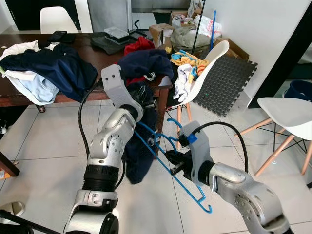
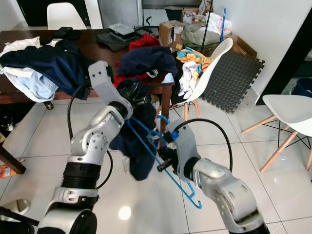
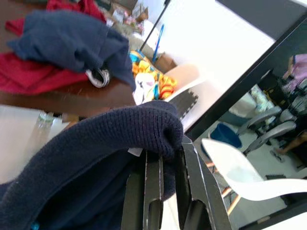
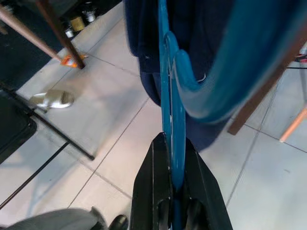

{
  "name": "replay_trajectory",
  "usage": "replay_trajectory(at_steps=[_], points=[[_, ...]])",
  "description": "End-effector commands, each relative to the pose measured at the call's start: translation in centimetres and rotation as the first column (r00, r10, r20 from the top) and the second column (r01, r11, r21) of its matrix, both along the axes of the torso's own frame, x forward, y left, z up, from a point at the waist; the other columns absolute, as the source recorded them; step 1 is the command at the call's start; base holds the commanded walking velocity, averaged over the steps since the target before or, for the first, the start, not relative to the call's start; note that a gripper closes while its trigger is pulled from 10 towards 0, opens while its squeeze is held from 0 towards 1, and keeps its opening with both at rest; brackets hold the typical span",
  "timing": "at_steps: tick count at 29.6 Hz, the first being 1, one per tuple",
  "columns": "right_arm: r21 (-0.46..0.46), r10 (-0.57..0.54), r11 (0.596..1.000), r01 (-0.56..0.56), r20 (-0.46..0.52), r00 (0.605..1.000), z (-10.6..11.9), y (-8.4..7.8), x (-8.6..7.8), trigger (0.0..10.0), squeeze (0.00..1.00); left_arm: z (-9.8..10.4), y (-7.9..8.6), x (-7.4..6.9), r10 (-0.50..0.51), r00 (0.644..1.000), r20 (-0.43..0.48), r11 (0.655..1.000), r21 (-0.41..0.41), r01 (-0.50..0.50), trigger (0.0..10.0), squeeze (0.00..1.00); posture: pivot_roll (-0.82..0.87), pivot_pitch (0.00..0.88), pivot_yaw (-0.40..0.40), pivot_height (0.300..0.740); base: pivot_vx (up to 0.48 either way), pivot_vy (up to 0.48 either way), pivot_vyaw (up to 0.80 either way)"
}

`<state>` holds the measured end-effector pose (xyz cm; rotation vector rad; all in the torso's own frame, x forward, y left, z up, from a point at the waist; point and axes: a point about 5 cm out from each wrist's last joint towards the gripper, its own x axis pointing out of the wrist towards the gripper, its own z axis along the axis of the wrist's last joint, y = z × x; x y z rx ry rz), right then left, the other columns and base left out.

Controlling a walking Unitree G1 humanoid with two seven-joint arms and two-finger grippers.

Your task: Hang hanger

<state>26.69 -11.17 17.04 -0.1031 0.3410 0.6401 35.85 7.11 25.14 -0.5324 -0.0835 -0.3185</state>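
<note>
The left gripper fingers pinch a dark blue knitted sweater. The right gripper fingers squeeze a blue plastic hanger in front of the brown wooden desk.

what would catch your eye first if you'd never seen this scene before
The blue hanger stands out first, held in the right claw low over the tiled floor. Beside it the left claw pinches a dark navy garment that droops in front of the table corner. Behind them, the brown table is heaped with clothes.
</note>
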Motion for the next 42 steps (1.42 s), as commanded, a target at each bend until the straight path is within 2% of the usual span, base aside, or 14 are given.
replay_trajectory(at_steps=[1, 6, 17, 28, 32, 33, 34, 35, 37, 38, 41, 42], points=[[-0.006, -0.04, 0.999, 0.04, -0.008, 0.999, -0.2, 0.0, 0.4, 10.0, 0.0, 2.2, -3.0, -0.9, -0.089, 0.995, 0.055, 0.992, -0.089, 0.093, 10.0, 0.0, 0.0, 0.105, 0.015, 0.74, 0.0, 0.0, 0.0], [0.023, -0.14, 0.99, 0.14, 0.02, 0.99, 0.2, -0.1, 1.8, 10.0, 0.0, 2.4, -3.5, -1.3, -0.108, 0.993, 0.057, 0.988, -0.107, 0.113, 10.0, 0.0, 0.0, 0.104, 0.012, 0.74, 0.0, 0.0, 0.0], [0.075, -0.154, 0.986, 0.151, 0.039, 0.987, 0.6, 0.4, 2.3, 10.0, 0.0, 2.3, -4.0, -1.6, -0.128, 0.991, 0.041, 0.983, -0.126, 0.132, 10.0, 0.0, 0.0, 0.104, 0.008, 0.74, 0.0, 0.0, 0.0], [0.108, -0.202, 0.975, 0.195, 0.061, 0.978, 1.0, 0.4, 2.9, 10.0, 0.0, 2.2, -5.0, -2.0, -0.19, 0.981, 0.031, 0.971, -0.14, 0.193, 10.0, 0.0, 0.0, 0.103, 0.011, 0.74, 0.0, 0.0, 0.0], [0.18, -0.227, 0.961, 0.208, 0.092, 0.969, 1.6, 0.5, 3.2, 10.0, 0.0, 2.0, -5.6, -2.2, -0.233, 0.972, 0.028, 0.963, -0.132, 0.235, 10.0, 0.0, 0.0, 0.103, 0.012, 0.74, 0.0, 0.0, 0.0], [0.259, -0.236, 0.945, 0.2, 0.118, 0.964, 2.4, 0.7, 3.4, 10.0, 0.0, 1.8, -6.0, -2.6, -0.269, 0.962, 0.033, 0.957, -0.106, 0.271, 10.0, 0.0, 0.0, 0.102, 0.014, 0.74, 0.0, 0.0, 0.0], [0.259, -0.236, 0.945, 0.2, 0.118, 0.964, 2.4, 0.7, 3.4, 10.0, 0.0, 1.8, -6.0, -2.6, -0.269, 0.962, 0.033, 0.957, -0.106, 0.271, 10.0, 0.0, 0.0, 0.102, 0.014, 0.74, 0.0, 0.0, 0.0], [0.332, -0.248, 0.924, 0.191, 0.139, 0.959, 3.0, 0.8, 3.5, 10.0, 0.0, 1.6, -6.4, -2.9, -0.299, 0.953, 0.044, 0.951, -0.065, 0.301, 10.0, 0.0, 0.0, 0.102, 0.014, 0.74, 0.0, 0.0, 0.0], [0.332, -0.248, 0.924, 0.191, 0.139, 0.959, 3.0, 0.8, 3.5, 10.0, 0.0, 1.6, -6.4, -2.9, -0.299, 0.953, 0.044, 0.951, -0.065, 0.301, 10.0, 0.0, 0.0, 0.102, 0.014, 0.74, 0.0, 0.0, 0.0], [0.393, -0.264, 0.9, 0.187, 0.15, 0.953, 3.5, 0.8, 3.6, 10.0, 0.0, 1.4, -6.7, -3.2, -0.318, 0.947, 0.056, 0.947, -0.024, 0.319, 10.0, 0.0, 0.01, 0.102, 0.015, 0.74, 0.0, 0.0, 0.0], [0.393, -0.264, 0.9, 0.187, 0.15, 0.953, 3.5, 0.8, 3.6, 10.0, 0.0, 1.4, -6.7, -3.2, -0.318, 0.947, 0.056, 0.947, -0.024, 0.319, 10.0, 0.0, 0.01, 0.102, 0.015, 0.74, 0.0, 0.0, 0.0], [0.436, -0.277, 0.881, 0.185, 0.157, 0.948, 3.8, 0.8, 3.6, 10.0, 0.0, 1.4, -6.8, -3.4, -0.33, 0.941, 0.069, 0.944, 0.006, 0.33, 10.0, 0.11, 0.01, 0.102, 0.015, 0.74, 0.0, 0.0, 0.0]])
